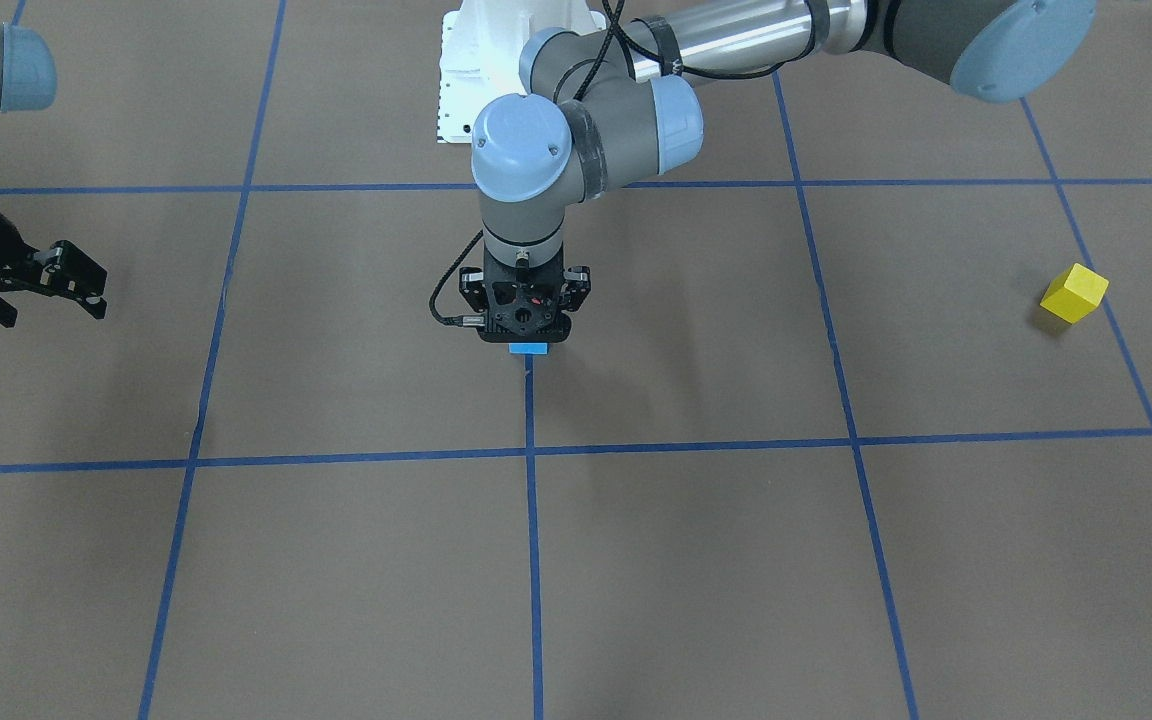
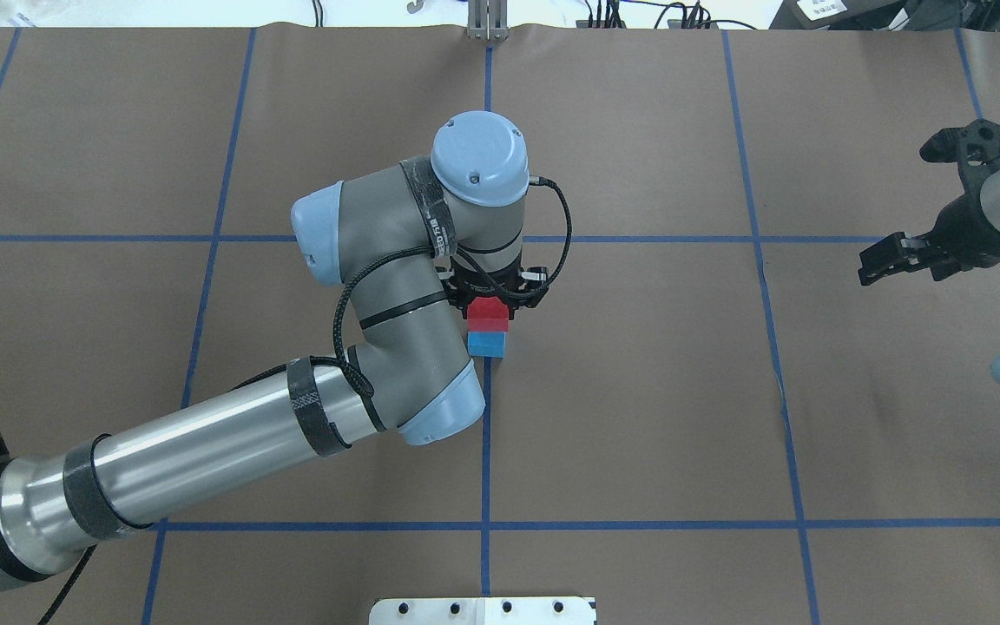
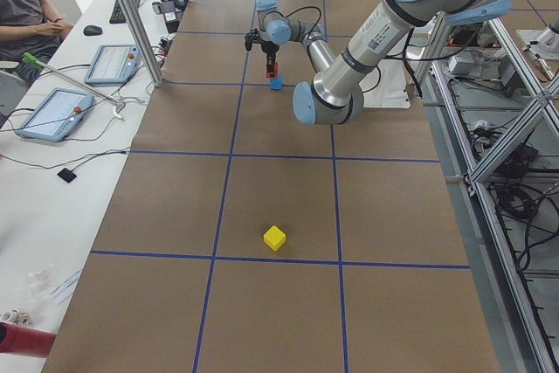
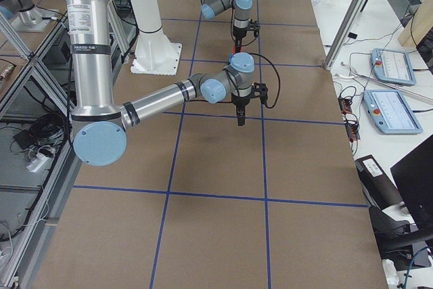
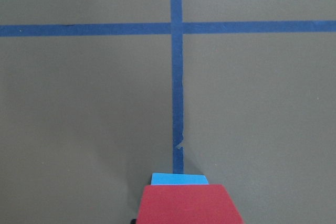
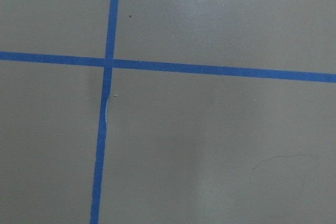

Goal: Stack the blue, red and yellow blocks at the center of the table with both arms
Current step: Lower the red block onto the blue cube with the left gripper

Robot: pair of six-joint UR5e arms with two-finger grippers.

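The red block (image 2: 488, 311) is held just above the light blue block (image 2: 486, 345) on a tape line near the middle of the table (image 2: 639, 391). My left gripper (image 1: 527, 338) points straight down and is shut on the red block. Only a sliver of the blue block (image 1: 528, 348) shows under it in the front view. In the left wrist view the red block (image 5: 190, 204) fills the bottom edge with the blue block (image 5: 178, 179) just beyond. The yellow block (image 1: 1074, 293) lies alone far out on my left side. My right gripper (image 2: 904, 208) hovers open and empty at the right.
The white pedestal (image 1: 466, 80) stands behind the blue block. A seated person (image 3: 26, 6), tablets (image 3: 54, 113) and cables are on a side bench beyond the table's far edge. Metal frames (image 3: 507, 128) run along the robot's side.
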